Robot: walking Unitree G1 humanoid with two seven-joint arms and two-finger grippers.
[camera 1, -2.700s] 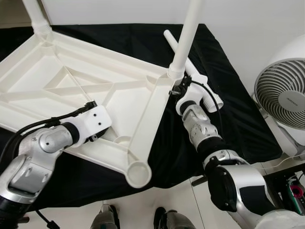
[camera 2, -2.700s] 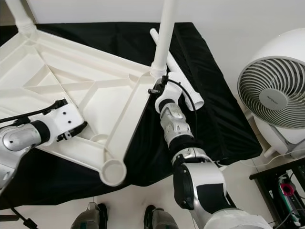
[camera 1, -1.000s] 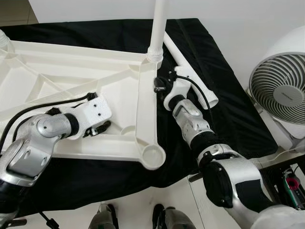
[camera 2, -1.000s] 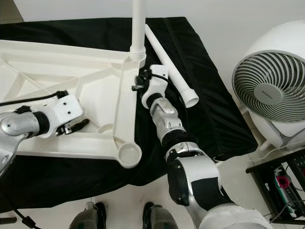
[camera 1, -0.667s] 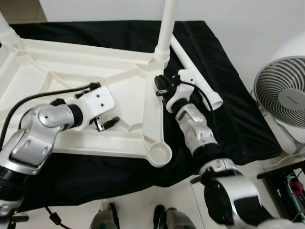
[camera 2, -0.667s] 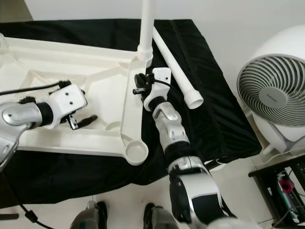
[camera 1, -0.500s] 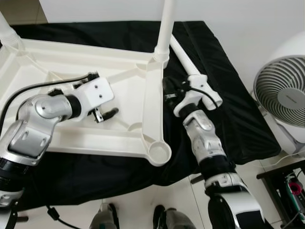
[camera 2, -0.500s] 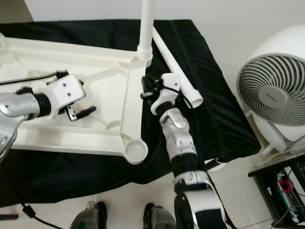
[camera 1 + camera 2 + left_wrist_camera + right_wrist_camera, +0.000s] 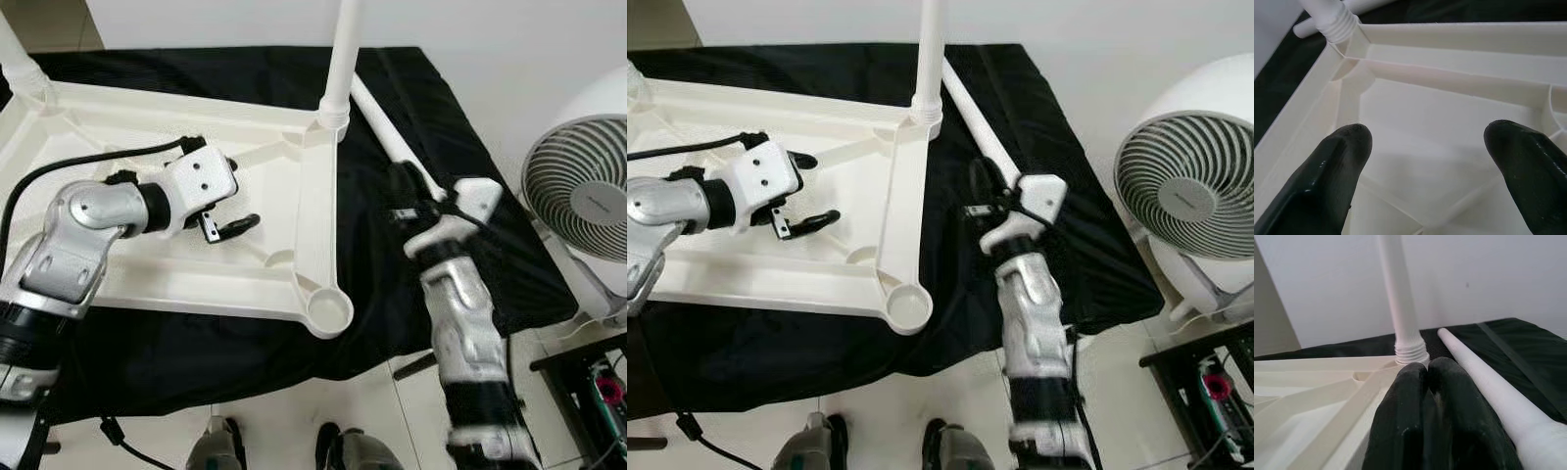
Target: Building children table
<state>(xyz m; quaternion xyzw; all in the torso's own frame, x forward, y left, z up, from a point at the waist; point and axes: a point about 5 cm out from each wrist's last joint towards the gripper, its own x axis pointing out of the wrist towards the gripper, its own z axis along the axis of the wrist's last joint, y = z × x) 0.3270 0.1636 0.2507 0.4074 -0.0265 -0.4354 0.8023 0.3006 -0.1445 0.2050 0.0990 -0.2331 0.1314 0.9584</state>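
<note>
The white table top (image 9: 147,284) lies upside down on a black cloth (image 9: 431,127). One leg (image 9: 338,59) stands screwed into its far right corner, another leg (image 9: 20,61) at the far left. A loose white leg (image 9: 387,137) lies on the cloth to the right. The near corner socket (image 9: 330,311) is empty. My left gripper (image 9: 813,192) hovers open over the ribbed underside, its fingers (image 9: 1347,156) wide apart with nothing between them. My right gripper (image 9: 982,188) is shut and empty over the cloth, beside the loose leg (image 9: 1484,382).
A white fan (image 9: 580,201) stands on the floor to the right. A dark shelf with a pink item (image 9: 609,392) sits at the lower right. The cloth's front edge (image 9: 245,377) hangs just before my feet (image 9: 217,452).
My right gripper has drawn back from the table's right rail to the right, over the cloth by the loose leg. My left gripper has shifted slightly and spread its fingers wider.
</note>
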